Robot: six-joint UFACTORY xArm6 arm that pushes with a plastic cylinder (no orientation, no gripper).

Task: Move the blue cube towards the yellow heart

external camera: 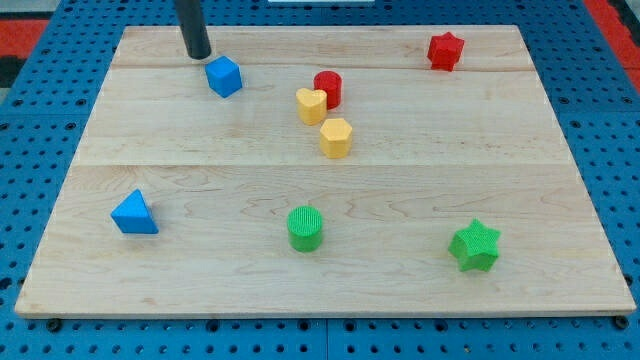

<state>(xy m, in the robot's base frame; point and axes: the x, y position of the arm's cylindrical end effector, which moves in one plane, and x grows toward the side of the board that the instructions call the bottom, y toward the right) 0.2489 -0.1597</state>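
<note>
The blue cube [224, 76] sits on the wooden board near the view's top left. The yellow heart [311, 105] lies to its right and a little lower, near the board's upper middle, touching a red cylinder [328, 88]. My tip [199, 54] is just up and left of the blue cube, close to it, on the side away from the heart. I cannot tell if it touches the cube.
A yellow hexagon block [336, 137] lies just below the heart. A red star [445, 50] is at the top right. A blue triangular block [134, 214] is at lower left, a green cylinder [305, 228] at bottom middle, a green star [474, 246] at lower right.
</note>
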